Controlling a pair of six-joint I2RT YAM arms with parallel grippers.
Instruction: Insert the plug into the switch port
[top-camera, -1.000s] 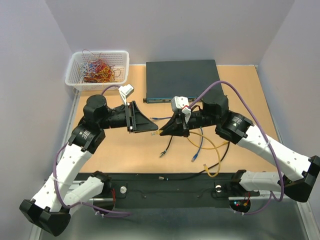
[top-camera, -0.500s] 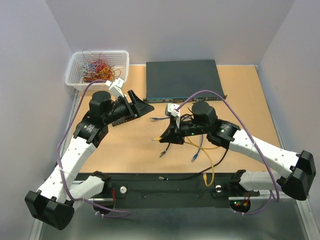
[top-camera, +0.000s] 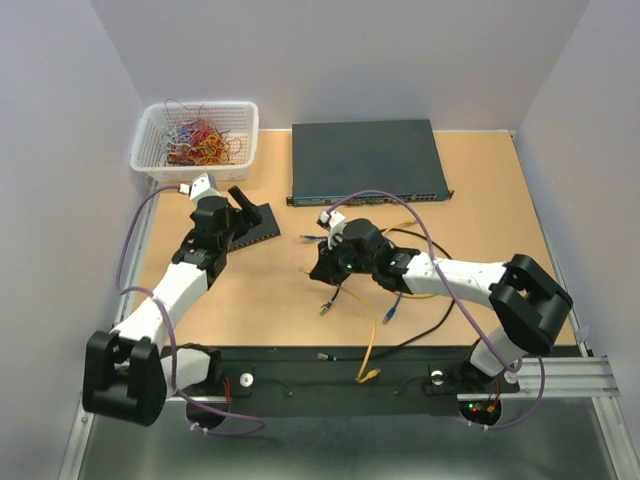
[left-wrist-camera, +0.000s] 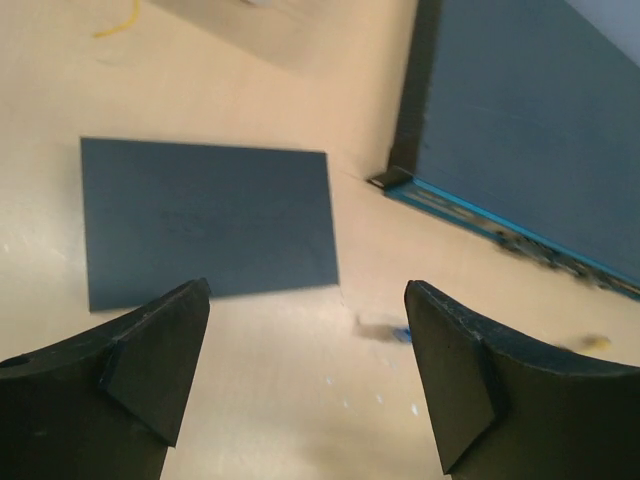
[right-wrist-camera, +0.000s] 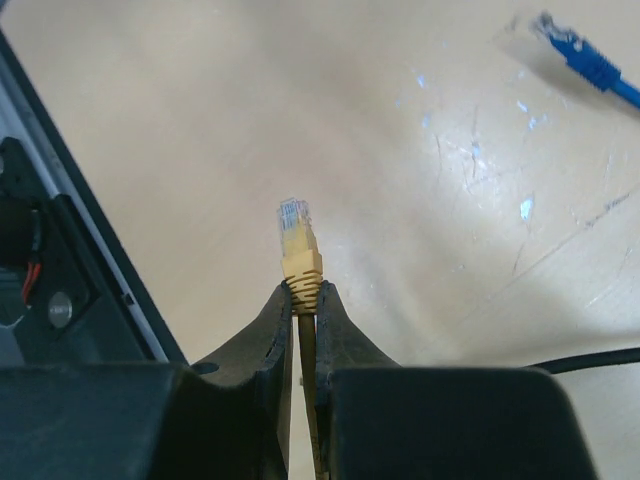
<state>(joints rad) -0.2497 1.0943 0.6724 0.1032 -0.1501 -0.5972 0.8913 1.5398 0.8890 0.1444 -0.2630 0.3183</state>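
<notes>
The small flat black box lies flat on the table at the left; in the left wrist view only its top face shows, so the switch port is hidden. My left gripper hovers over the box's left end, open and empty. The yellow plug sticks out past the tips of my right gripper, which is shut on its ribbed boot. In the top view my right gripper is mid-table, to the right of the box and apart from it. The plug's yellow cable trails toward the near edge.
The large dark grey-blue rack switch lies at the back, its corner showing in the left wrist view. A white basket of coloured wires stands back left. Loose blue and black cables lie around my right gripper, with a blue plug nearby.
My left jaws have opened wide and the small black box now lies flat on the table. My right gripper has moved down with the yellow plug.
</notes>
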